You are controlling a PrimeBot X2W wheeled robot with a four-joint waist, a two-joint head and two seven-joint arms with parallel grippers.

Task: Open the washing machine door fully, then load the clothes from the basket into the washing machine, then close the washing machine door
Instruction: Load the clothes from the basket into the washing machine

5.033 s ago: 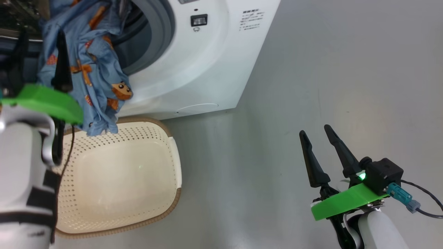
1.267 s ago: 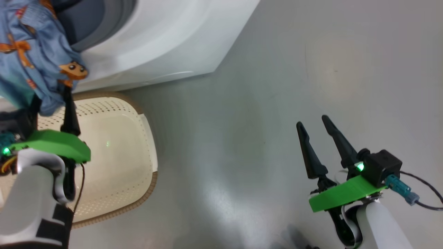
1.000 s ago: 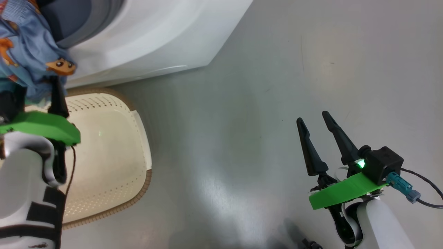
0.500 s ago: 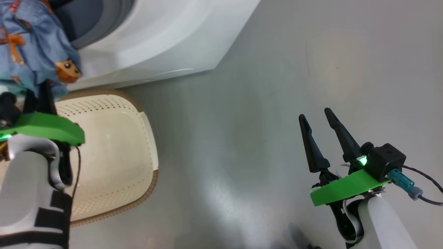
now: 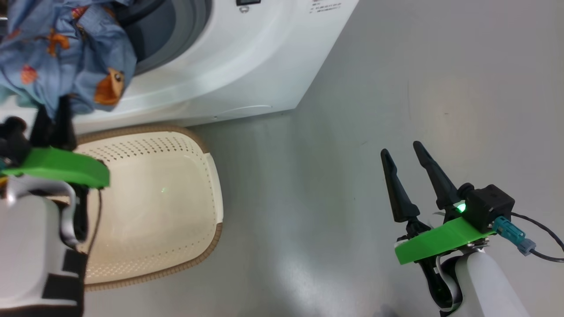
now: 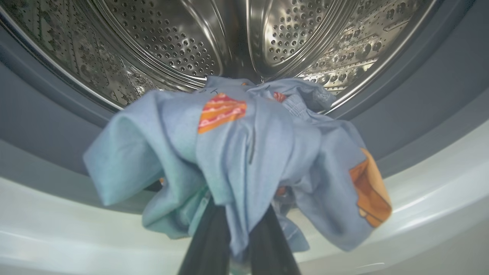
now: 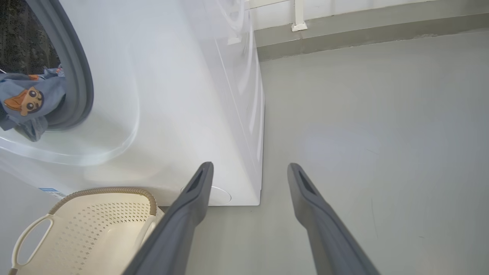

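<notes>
Pinched shut in left gripper (image 6: 237,233): light blue garment (image 6: 244,152), held at mouth of drum (image 6: 172,46), in front of grey gasket (image 6: 420,114). Soft, light, limp; probably prone to trailing out. Grip at bunched middle. Right gripper (image 5: 400,148) spread wide, empty.

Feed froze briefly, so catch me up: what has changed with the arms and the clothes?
The left gripper, open a second ago, has shut on the light blue garment draped over the front lip of the washing machine. Unchanged: right gripper open above the floor, basket empty.
</notes>
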